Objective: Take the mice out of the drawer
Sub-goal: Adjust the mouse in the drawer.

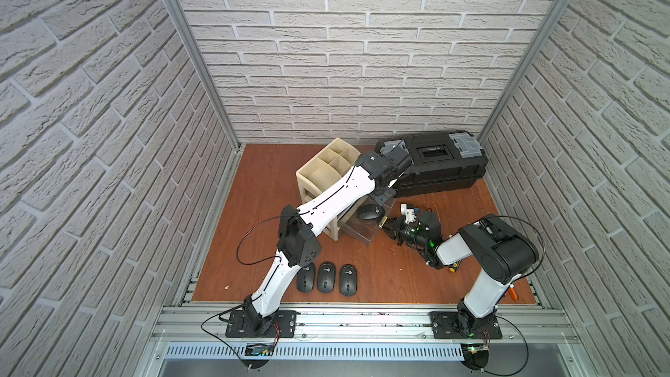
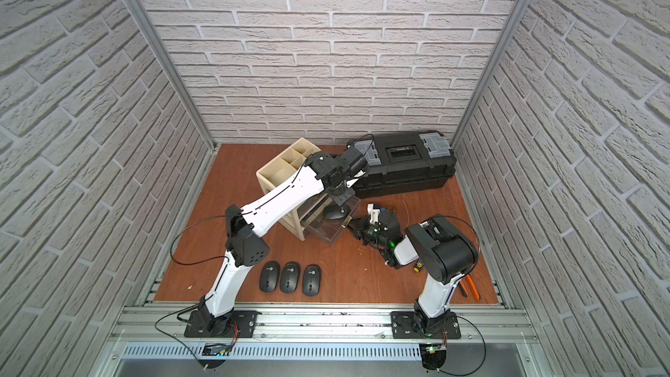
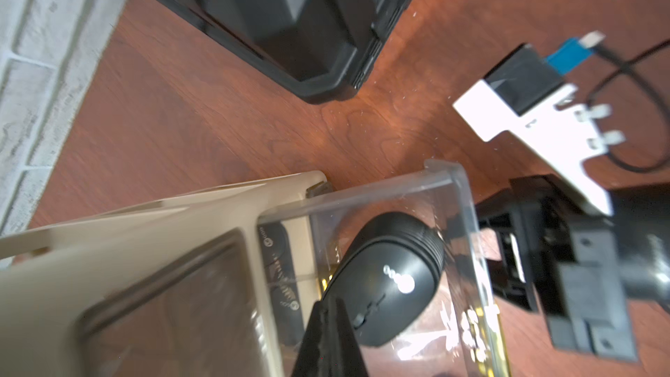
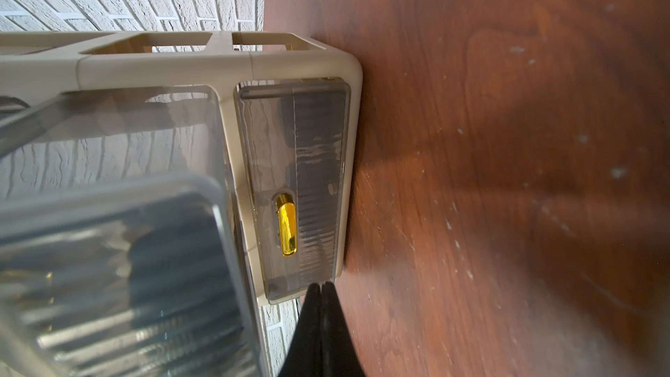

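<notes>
Wooden table first, with the black toolbox sitting at the back wall. Just to the left of it stands the beige organizer, open compartments on top. Its clear upper drawer is pulled well out toward the right arm, and the lower drawer, the one with the gold handle, is pushed in.

Left gripper is over the open drawer, fingers clenched together with nothing between them, its tip still above one mouse lying in the drawer. Right gripper is low at the organizer's front, clamped tight too and holding nothing.

Two more mice show deeper in that drawer by their white logos. Three mice lie side by side on the table's near edge, beside the left arm.
</notes>
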`<move>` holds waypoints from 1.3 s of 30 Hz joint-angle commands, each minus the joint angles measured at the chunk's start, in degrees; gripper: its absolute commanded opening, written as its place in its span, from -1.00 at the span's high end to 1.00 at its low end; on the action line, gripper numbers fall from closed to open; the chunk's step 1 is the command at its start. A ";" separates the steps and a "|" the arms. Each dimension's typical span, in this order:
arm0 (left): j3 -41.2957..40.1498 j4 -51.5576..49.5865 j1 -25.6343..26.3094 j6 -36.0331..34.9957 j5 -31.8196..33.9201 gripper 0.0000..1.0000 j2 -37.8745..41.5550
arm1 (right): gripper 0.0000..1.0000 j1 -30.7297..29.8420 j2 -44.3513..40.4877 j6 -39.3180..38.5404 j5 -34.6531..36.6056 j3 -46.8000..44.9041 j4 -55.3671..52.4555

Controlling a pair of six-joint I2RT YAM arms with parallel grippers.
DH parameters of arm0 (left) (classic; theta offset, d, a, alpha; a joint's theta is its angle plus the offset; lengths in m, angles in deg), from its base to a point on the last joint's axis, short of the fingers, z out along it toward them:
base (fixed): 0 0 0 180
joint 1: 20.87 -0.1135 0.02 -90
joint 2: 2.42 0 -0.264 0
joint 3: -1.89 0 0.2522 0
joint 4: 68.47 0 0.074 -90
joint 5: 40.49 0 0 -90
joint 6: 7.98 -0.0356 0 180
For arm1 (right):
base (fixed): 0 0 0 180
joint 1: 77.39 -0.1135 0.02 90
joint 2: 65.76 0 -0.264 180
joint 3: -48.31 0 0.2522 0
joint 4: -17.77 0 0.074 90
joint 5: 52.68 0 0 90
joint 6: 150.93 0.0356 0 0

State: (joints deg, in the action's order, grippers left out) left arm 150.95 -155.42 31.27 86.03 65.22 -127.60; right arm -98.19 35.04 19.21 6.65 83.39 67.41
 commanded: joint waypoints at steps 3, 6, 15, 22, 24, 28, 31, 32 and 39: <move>-2.58 0.61 0.22 -2.71 3.41 1.00 0.33 | 0.94 -0.38 -0.70 -0.70 0.27 0.83 1.41; -4.04 0.90 2.01 -2.61 6.55 1.00 -0.79 | 0.94 -0.38 -0.34 -0.57 0.18 0.91 1.83; -14.80 8.42 4.43 -3.05 16.38 1.00 -1.41 | 0.94 -0.40 0.28 -0.24 0.35 0.04 3.43; -16.55 7.44 4.46 -3.29 16.84 1.00 -2.11 | 0.94 -0.48 0.66 -0.27 0.70 -0.67 4.51; -16.25 6.40 4.37 -3.62 16.43 1.00 -2.73 | 0.94 -0.49 0.79 -0.18 0.88 -0.99 5.06; -14.69 3.63 3.93 -2.66 11.64 1.00 -3.14 | 0.94 -0.56 1.16 0.14 1.23 -1.63 6.52; -12.45 1.73 3.71 -1.56 9.80 1.00 -3.20 | 0.94 -0.56 1.51 0.52 1.17 -1.98 7.38; -11.68 1.45 3.71 -1.27 9.77 1.00 -3.05 | 0.94 -0.55 1.60 0.52 1.15 -1.99 7.53; -6.42 2.06 3.64 0.27 6.85 1.00 -0.11 | 0.94 -0.65 1.86 0.54 1.13 -1.90 8.05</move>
State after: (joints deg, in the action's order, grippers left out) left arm 142.06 -152.60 34.96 84.85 74.59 -129.66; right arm -98.30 36.15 19.47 7.52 81.99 71.74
